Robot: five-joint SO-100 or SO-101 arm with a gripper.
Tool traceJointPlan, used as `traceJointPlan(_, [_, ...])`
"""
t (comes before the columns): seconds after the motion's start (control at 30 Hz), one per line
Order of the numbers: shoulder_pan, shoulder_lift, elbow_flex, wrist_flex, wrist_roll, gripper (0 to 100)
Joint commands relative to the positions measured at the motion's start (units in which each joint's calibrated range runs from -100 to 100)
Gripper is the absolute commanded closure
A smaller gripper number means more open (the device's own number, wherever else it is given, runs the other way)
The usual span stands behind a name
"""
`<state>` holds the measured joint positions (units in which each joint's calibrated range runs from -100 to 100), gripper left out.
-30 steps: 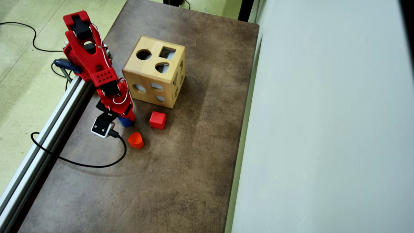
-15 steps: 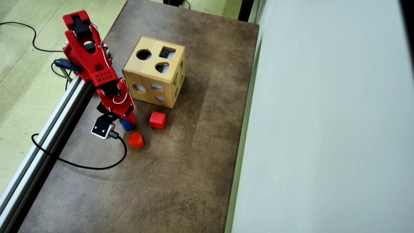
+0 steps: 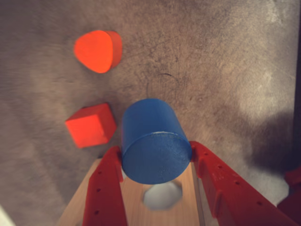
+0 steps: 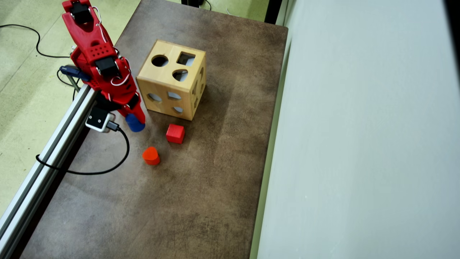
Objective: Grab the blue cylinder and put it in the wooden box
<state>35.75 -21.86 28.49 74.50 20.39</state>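
Two red plastic fingers of the pincer are closed against the round sides of the blue cylinder, a smooth painted block with a flat circular end, held above the mottled brown surface. In the overhead view the cylinder hangs just left of the wooden box, a light-wood cube with round, square and rounded holes. Nearby lie a red cube and an orange rounded-triangle block.
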Motion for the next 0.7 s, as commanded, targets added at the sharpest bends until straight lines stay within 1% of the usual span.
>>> traceJointPlan(0.0, [-0.46,-9.60,-1.30,2.91,-1.07,98])
traceJointPlan(0.17, [-0.54,-16.65,-1.30,6.28,-2.10,98])
traceJointPlan(0.33, [-1.65,-22.76,-1.30,6.85,-3.42,98])
traceJointPlan(0.43, [-5.22,-24.46,-1.21,6.93,-4.05,98])
traceJointPlan(0.67, [-15.54,-24.63,-1.21,7.01,-8.01,98])
